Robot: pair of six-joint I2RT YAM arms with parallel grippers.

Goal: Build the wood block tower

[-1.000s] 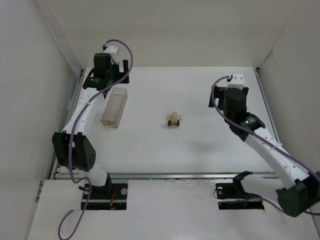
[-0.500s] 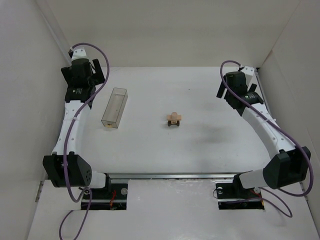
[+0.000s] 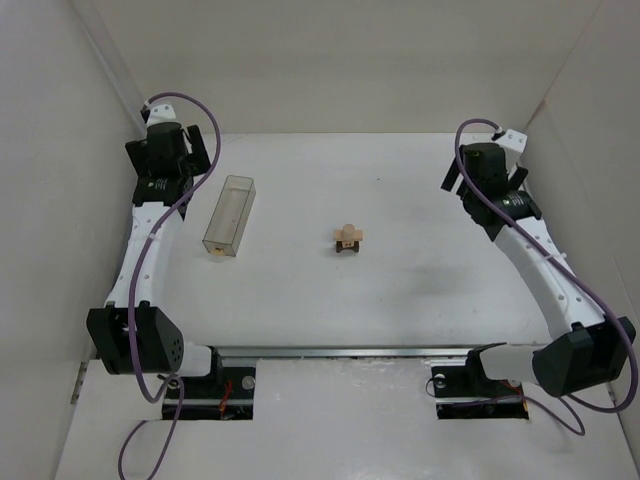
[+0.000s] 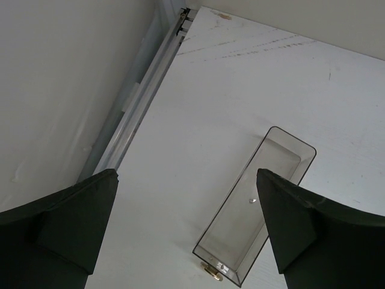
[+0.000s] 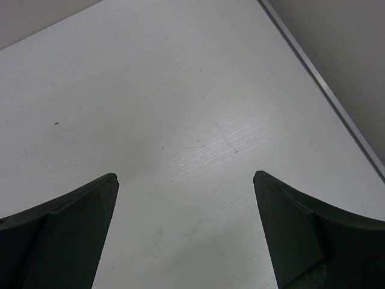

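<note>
Robotics lab: a boxed-in test cell on a bench.
Plain white panels point(image 3: 90, 90) wall off the left, far and right edges of the white table point(image 3: 400, 290). An aluminium rail point(image 3: 350, 351) lines its near edge, where the left arm point(image 3: 145, 250) and right arm point(image 3: 545, 275) are bolted, trailing purple cables point(image 3: 135, 440).

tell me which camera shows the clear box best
The left wrist view: the clear box appears close and large, with its inside visible. The top external view shows it whole but small. The right wrist view misses it.
</note>
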